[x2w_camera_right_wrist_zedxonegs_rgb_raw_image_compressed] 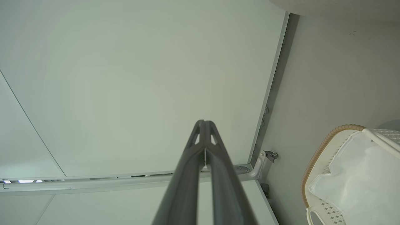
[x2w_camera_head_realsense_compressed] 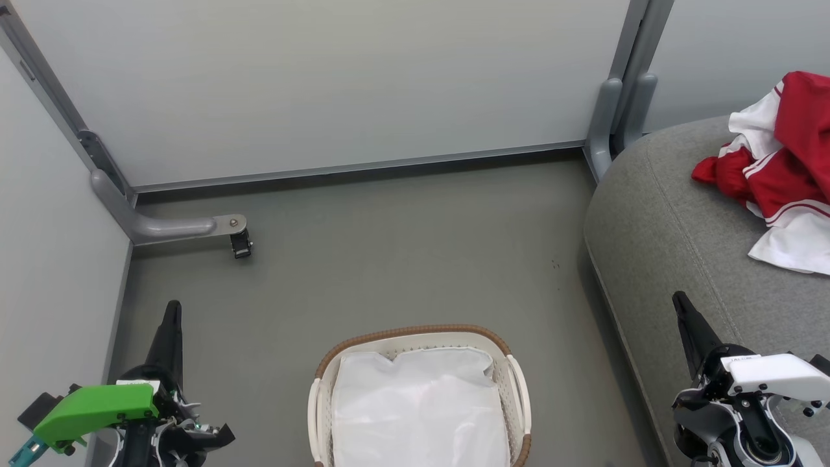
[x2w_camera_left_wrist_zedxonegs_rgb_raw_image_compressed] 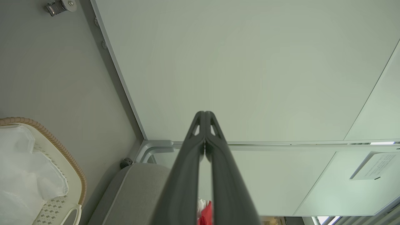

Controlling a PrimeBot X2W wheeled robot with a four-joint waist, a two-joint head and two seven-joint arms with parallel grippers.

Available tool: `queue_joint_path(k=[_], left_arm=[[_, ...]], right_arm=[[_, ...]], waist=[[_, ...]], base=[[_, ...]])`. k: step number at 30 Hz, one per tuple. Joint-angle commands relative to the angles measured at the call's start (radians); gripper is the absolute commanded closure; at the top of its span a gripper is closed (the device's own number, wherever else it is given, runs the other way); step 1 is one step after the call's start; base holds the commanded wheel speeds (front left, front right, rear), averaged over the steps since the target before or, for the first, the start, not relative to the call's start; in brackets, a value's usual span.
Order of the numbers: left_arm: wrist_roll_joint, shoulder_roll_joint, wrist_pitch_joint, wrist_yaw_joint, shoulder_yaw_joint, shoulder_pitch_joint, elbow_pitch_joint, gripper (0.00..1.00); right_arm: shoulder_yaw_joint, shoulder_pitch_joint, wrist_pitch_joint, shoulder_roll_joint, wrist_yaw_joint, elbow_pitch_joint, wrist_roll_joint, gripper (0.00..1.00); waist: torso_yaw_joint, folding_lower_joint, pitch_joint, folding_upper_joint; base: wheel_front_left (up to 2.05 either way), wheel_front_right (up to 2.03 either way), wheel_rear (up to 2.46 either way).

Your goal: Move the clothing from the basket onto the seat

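Head view: the clothing (x2w_camera_head_realsense_compressed: 784, 168), red with white stripes and panels, is seen heaped on the seat (x2w_camera_head_realsense_compressed: 674, 220) at the right edge, well apart from the basket (x2w_camera_head_realsense_compressed: 415, 332). The basket is stood on the grey floor (x2w_camera_head_realsense_compressed: 389, 259) at bottom centre, with a white liner (x2w_camera_head_realsense_compressed: 418, 408) lying crumpled inside it. The left gripper (x2w_camera_head_realsense_compressed: 172, 311) is held at lower left under a green cover, its jaws clenched on nothing. The right gripper (x2w_camera_head_realsense_compressed: 679, 299) is held at lower right over the seat's front edge, its jaws likewise pressed together and empty. A small white label (x2w_camera_head_realsense_compressed: 739, 358) is noted on the right gripper's white housing; its print is too small to be read. In the left wrist view a printed notice (x2w_camera_left_wrist_zedxonegs_rgb_raw_image_compressed: 372, 165) is seen fixed to a wall panel; lines of dark text are visible but cannot be made out. A caster (x2w_camera_head_realsense_compressed: 241, 245) is noted at the partition's foot.
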Motion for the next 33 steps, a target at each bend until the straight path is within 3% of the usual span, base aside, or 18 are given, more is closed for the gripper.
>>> queue_joint_path(k=[1,33], left_arm=[[-0.003,0.0,0.003,-0.006,0.002,-0.01,0.0,1.0],[-0.003,0.0,0.003,-0.006,0.002,-0.01,-0.001,1.0]], right_arm=[[-0.002,-0.008,0.001,-0.006,0.0,-0.004,0.004,1.0],[-0.002,-0.008,0.001,-0.006,0.0,-0.004,0.004,1.0]], waist=[[0.0,0.0,0.0,-0.0001],[0.0,0.0,0.0,-0.0001]], base=[[0.0,0.0,0.0],[0.0,0.0,0.0]])
